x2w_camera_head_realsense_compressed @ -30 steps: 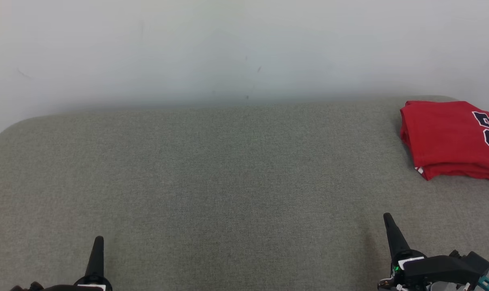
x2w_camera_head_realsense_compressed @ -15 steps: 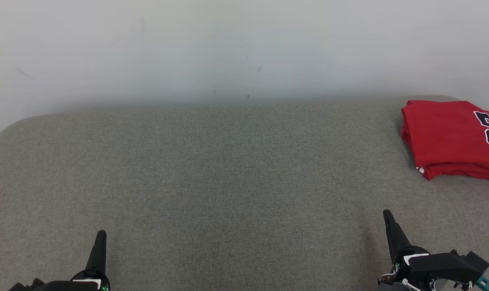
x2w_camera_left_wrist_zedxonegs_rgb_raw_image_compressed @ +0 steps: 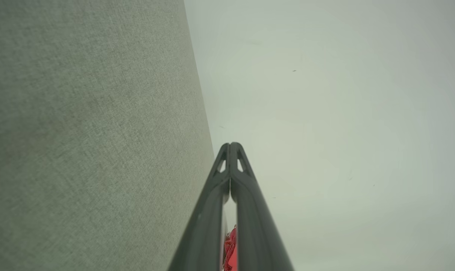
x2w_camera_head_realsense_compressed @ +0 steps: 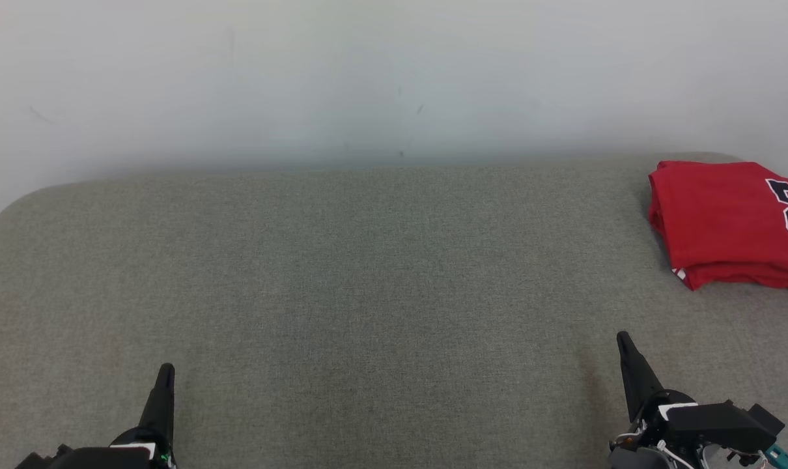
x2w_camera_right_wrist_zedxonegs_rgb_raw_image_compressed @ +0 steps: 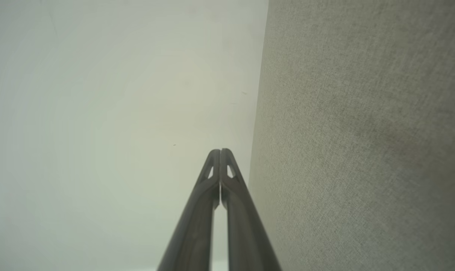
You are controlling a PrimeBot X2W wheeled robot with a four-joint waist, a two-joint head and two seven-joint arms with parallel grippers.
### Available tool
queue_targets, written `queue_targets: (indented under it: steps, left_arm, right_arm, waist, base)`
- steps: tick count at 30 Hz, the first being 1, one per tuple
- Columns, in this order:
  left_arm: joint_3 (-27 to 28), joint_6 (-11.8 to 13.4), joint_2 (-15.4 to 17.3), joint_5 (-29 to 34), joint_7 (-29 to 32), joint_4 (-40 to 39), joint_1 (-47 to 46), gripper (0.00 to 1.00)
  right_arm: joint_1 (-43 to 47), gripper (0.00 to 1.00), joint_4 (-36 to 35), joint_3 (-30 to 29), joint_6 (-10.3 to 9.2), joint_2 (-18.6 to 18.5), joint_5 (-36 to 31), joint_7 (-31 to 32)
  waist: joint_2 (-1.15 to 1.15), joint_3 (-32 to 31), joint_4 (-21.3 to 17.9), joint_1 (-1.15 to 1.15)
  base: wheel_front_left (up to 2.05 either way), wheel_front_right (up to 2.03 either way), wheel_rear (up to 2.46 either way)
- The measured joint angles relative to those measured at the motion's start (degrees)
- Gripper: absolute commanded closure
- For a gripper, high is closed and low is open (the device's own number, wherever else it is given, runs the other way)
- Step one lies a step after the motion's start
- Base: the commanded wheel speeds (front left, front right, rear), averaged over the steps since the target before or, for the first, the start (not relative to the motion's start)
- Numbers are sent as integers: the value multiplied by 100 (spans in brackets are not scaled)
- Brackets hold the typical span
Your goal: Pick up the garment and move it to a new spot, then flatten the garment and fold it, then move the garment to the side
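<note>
Grey-green woven fabric surface (x2w_camera_head_realsense_compressed: 368, 293) meets a plain pale wall (x2w_camera_head_realsense_compressed: 368, 78) at 12 o'clock. A folded red jersey (x2w_camera_head_realsense_compressed: 719, 221) lies at 3 o'clock. The left gripper (x2w_camera_head_realsense_compressed: 165, 372) at 7 and the right gripper (x2w_camera_head_realsense_compressed: 622, 340) at 5 are both pinched together and empty.

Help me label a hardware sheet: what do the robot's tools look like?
The left tool and right tool each have two long dark grey fingers tapering to a point, with triangular cut-outs near the tips. Black bases carry white patches; the right shows white cables and a teal part.
</note>
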Motion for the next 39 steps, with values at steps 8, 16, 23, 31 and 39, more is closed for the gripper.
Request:
queue_targets:
  steps: [8, 16, 23, 31, 39]
  left_arm:
    - [1, -9, 1, -321, 70, 19, -65, 100]
    - [1, -30, 1, -409, 100, 24, -76, 100]
    - [0, -30, 1, -409, 101, 24, -77, 100]
    - [1, -30, 1, -409, 101, 23, -78, 100]
    - [1, -30, 1, -409, 101, 24, -79, 100]
  right_arm:
    - [-40, 100, 3, -40, 0, 22, 257, 80]
    - [-54, 100, 4, -54, 0, 31, 359, 114]
    - [-55, 100, 5, -55, 0, 32, 359, 114]
    - [-55, 100, 4, -57, 0, 33, 359, 115]
    - [-56, 100, 5, -59, 0, 35, 359, 119]
  waist:
    - [0, 10, 8, 0]
    - [0, 12, 11, 0]
    - [0, 12, 11, 0]
    - [0, 12, 11, 0]
    - [0, 12, 11, 0]
  base:
    - [0, 0, 0]
    - [0, 0, 0]
    - [0, 0, 0]
    - [0, 0, 0]
    - [0, 0, 0]
